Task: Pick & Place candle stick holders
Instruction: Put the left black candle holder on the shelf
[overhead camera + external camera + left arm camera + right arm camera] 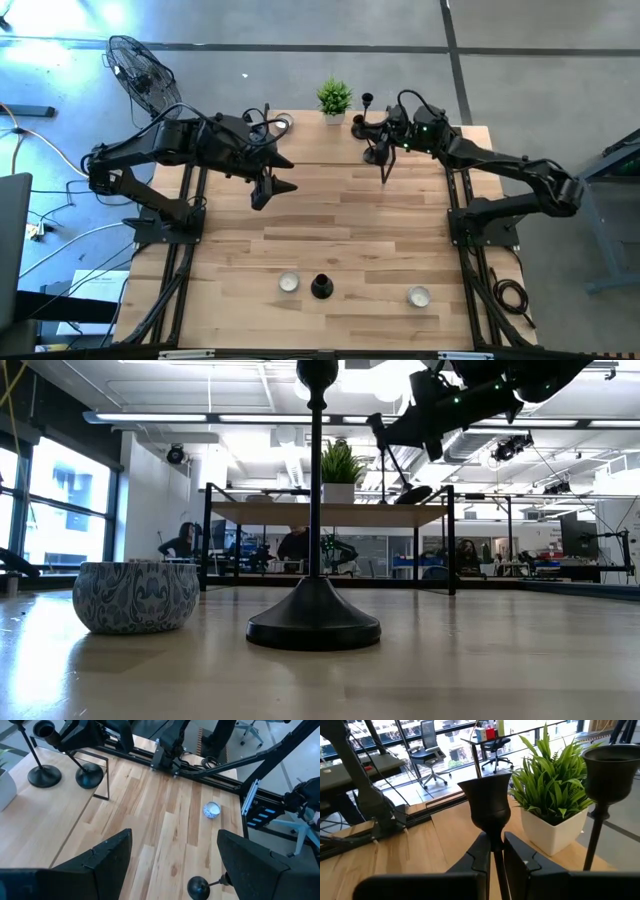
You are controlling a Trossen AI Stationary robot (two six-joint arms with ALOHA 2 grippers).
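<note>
Right pincer [496, 857] clamps a tilted candle holder's [487, 805] stem by the plant [555, 785]; left pincer [172, 857] hangs open, empty.

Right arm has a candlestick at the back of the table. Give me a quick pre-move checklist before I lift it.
1. Right end effector shut on the candlestick holder's stem: ok.
2. Grip below the cup, but stem tilted: not ok.
3. Second holder and potted plant stand close beside it: not ok, lift straight.
4. Left end effector open, holding nothing: ok.
5. Third holder stands at the front, between two bowls: ok.
6. Held base off the table: ok.
</note>
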